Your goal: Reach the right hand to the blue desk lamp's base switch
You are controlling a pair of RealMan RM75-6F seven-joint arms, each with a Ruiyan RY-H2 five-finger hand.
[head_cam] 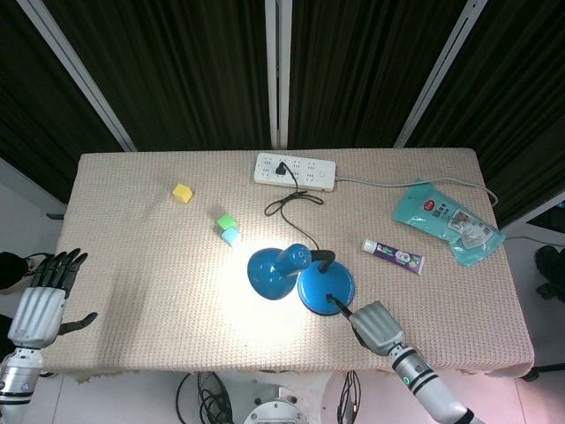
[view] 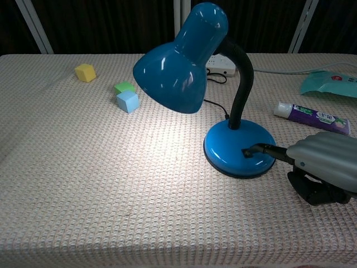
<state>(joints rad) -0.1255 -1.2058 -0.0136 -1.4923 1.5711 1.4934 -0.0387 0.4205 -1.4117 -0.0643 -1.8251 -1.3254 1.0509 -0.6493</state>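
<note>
The blue desk lamp (head_cam: 284,272) (view: 184,61) stands near the table's front edge, lit, its shade throwing a bright patch on the cloth. Its round base (head_cam: 326,287) (view: 239,148) carries a small black switch (view: 245,152). My right hand (head_cam: 379,326) (view: 326,167) lies just right of the base, one dark fingertip stretched out and touching the switch, the other fingers curled under. My left hand (head_cam: 40,299) hangs off the table's left front corner with fingers spread, holding nothing.
A white power strip (head_cam: 295,171) with the lamp's cord plugged in lies at the back. A yellow cube (head_cam: 182,193), green and light-blue cubes (head_cam: 229,229), a toothpaste tube (head_cam: 393,255) and a teal packet (head_cam: 446,219) lie on the cloth.
</note>
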